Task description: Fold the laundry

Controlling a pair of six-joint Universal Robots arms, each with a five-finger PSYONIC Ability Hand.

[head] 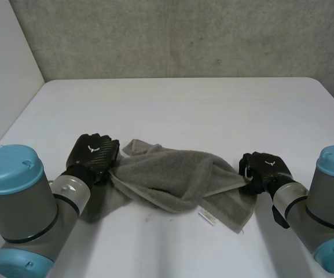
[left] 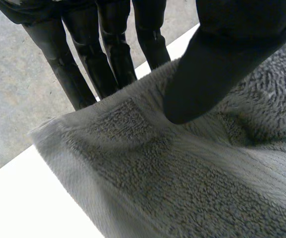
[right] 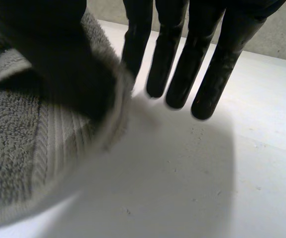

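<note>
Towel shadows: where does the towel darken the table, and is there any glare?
Head view: the towel throws a soft shadow on the table along its near edge; no glare anywhere. Left wrist view: the table beside the towel is the brightest area.

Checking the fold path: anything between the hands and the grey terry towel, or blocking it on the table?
Nothing visible. The left hand pinches the grey terry towel at its left end, the right hand is at its right end, and nothing else lies on the white table.
</note>
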